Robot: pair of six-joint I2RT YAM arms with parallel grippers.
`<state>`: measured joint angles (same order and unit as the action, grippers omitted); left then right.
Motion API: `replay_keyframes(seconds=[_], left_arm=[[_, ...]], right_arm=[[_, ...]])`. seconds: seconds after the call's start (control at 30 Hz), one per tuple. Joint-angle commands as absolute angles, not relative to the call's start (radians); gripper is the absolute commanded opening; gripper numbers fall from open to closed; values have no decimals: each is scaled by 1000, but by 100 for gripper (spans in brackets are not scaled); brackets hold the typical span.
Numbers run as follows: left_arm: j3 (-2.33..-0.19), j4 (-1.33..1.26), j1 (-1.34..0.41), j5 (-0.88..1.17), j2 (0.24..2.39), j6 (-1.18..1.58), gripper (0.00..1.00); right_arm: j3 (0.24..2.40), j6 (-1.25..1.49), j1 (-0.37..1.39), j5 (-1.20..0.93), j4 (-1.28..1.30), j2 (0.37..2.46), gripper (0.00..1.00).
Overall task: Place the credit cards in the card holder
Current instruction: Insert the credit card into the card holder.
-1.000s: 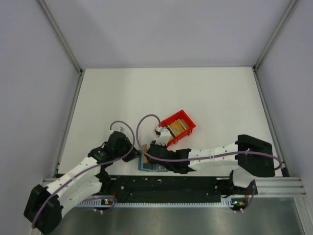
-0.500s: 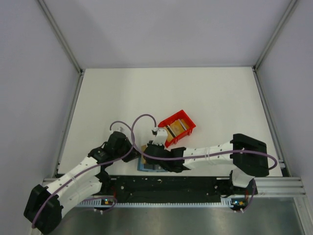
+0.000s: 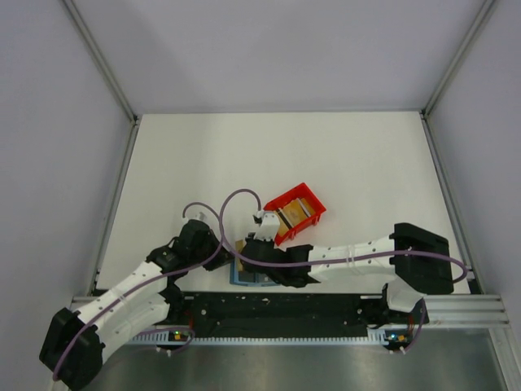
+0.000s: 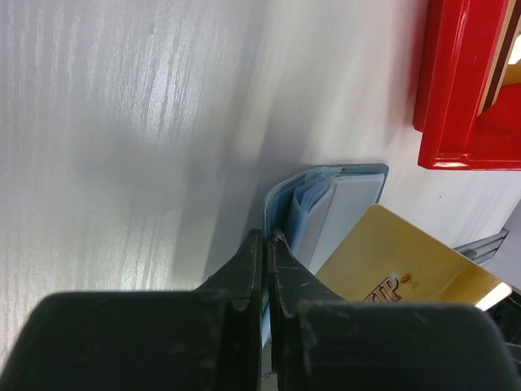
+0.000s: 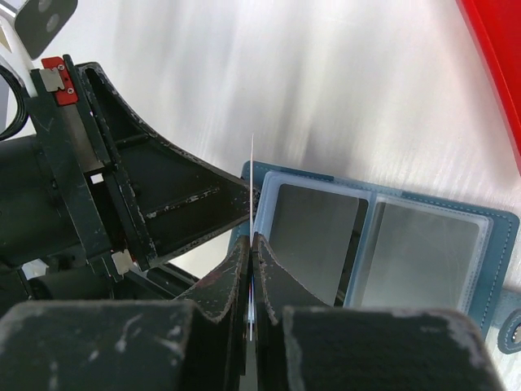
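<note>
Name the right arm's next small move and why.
Probably ease the right end effector down so the thin gold plastic card it grips slides into a shiny pocket of the teal-blue folding card holder. The card's edge is at the pockets but not visibly inside, and the left end effector pinches the holder's edge.

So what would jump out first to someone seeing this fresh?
The red bin, bright on the white table, with cards in it. Just nearer, the right gripper pinches a gold card edge-on over the open teal card holder, whose edge the left gripper clamps.
</note>
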<state>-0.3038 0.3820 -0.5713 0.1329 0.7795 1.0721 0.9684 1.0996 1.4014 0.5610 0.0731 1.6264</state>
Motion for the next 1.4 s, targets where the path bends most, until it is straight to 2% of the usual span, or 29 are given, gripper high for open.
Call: replay_keyframes(seconds=[0.0, 0.6, 0.87, 1.37], left_arm=[[-296, 359, -577, 126, 764, 1077, 0], [-293, 357, -575, 135, 755, 1078, 0], [-293, 359, -575, 132, 755, 1074, 0], [-305, 365, -575, 127, 750, 1058, 0]], right_arm=[[957, 1097, 1424, 592, 97, 1589, 0], [994, 1109, 1425, 548, 104, 1661, 0], [1060, 1103, 1430, 609, 268, 1664, 0], [1321, 1048, 1474, 735, 639, 1785, 0]])
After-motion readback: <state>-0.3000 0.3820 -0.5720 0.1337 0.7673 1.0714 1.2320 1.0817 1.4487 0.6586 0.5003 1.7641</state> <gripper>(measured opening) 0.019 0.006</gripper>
